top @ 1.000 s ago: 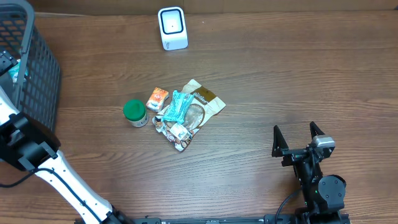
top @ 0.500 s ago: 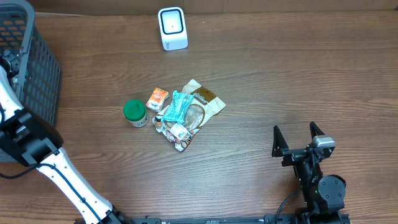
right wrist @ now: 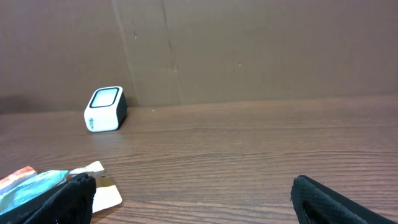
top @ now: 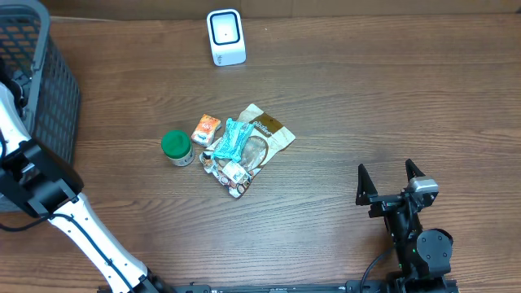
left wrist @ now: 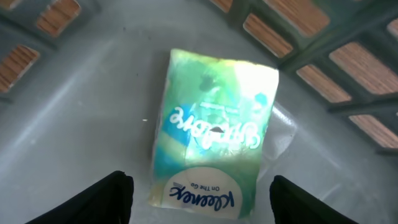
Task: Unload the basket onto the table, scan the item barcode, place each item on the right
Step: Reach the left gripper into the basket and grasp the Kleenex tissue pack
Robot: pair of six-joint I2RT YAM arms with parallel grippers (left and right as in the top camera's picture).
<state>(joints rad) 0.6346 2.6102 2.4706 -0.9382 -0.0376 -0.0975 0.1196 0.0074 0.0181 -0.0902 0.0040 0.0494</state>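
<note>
Narrowing left hand (left wrist: 208,200) straddles tissue pack (left wrist: 211,130) on basket floor (left wrist: 74,124).

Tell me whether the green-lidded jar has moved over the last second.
No. The green-lidded jar sits in the same spot beside the orange packet, with the same gap to the white scanner.

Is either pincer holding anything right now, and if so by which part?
Nothing is held. The left pincer is open above the green plastic tissue pack on the grey basket floor; the right pincer is open and empty.
</note>
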